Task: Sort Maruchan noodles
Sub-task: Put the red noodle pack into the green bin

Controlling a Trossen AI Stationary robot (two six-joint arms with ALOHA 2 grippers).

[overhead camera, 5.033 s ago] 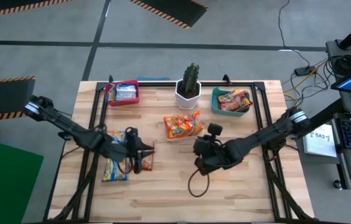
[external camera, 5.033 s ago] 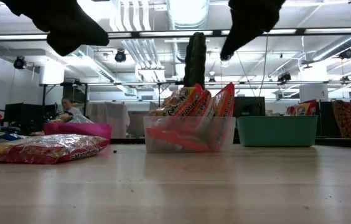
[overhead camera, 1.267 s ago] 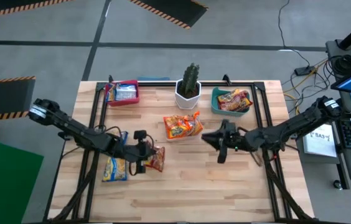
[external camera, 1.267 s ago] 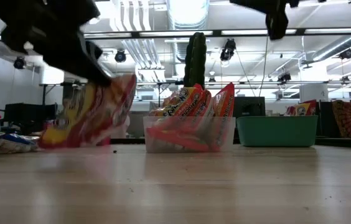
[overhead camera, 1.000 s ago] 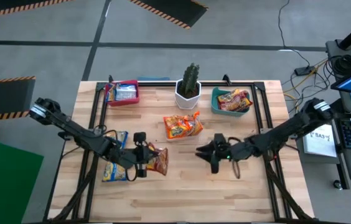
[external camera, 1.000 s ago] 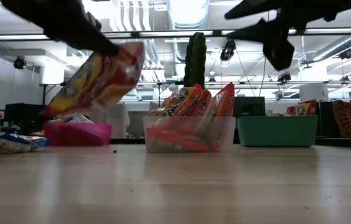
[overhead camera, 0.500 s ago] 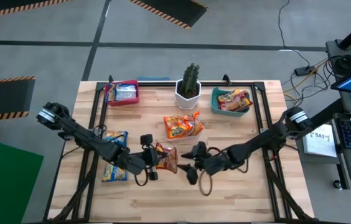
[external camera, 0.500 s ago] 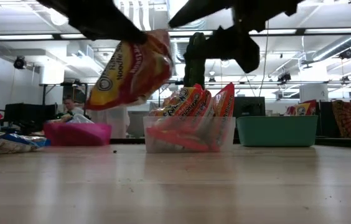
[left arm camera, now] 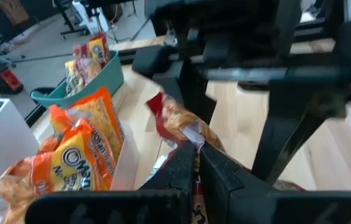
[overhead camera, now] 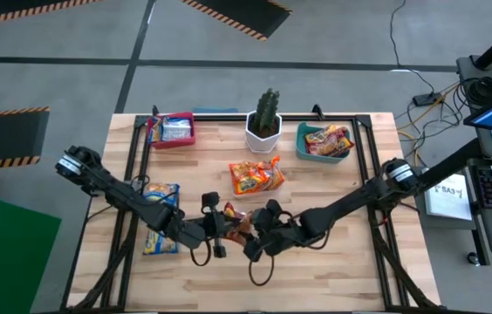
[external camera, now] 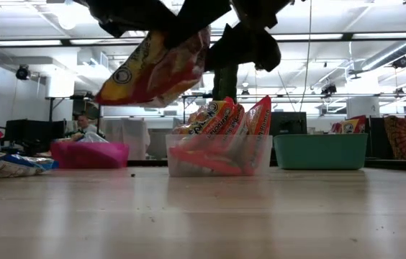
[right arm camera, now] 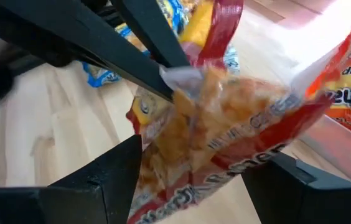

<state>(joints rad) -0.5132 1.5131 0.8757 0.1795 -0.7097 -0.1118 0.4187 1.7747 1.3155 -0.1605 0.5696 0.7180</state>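
A red-orange noodle packet point(overhead camera: 235, 225) hangs above the table's middle, and my left gripper point(left arm camera: 195, 149) is shut on it. My right gripper point(overhead camera: 256, 240) has come in from the table's right and stands open. One of its fingers point(right arm camera: 110, 177) is on each side of the packet point(right arm camera: 225, 130). Yellow-and-blue packets point(overhead camera: 160, 194) lie flat on the table's left part. Orange packets point(overhead camera: 255, 177) stand on edge in a clear holder behind the grippers. My left gripper pinches the packet's crimped end seam point(right arm camera: 177, 79) between its two fingers, coming from the table's left. The packet point(external camera: 152, 68) hangs tilted below the fingers, lifted clear of the table. My right gripper: I cannot tell whether its fingers touch the packet's sides.
A red bin point(overhead camera: 174, 131) with yellow-and-blue packets is at the far left. A teal bin point(overhead camera: 323, 142) with red-orange packets is at the far right. A cactus in a white pot point(overhead camera: 264, 124) stands between them. Another packet point(overhead camera: 160, 237) lies near the left arm.
My left gripper has carried the packet toward the table's right. My right gripper has travelled toward the table's left and near edge until its fingers flank the packet.
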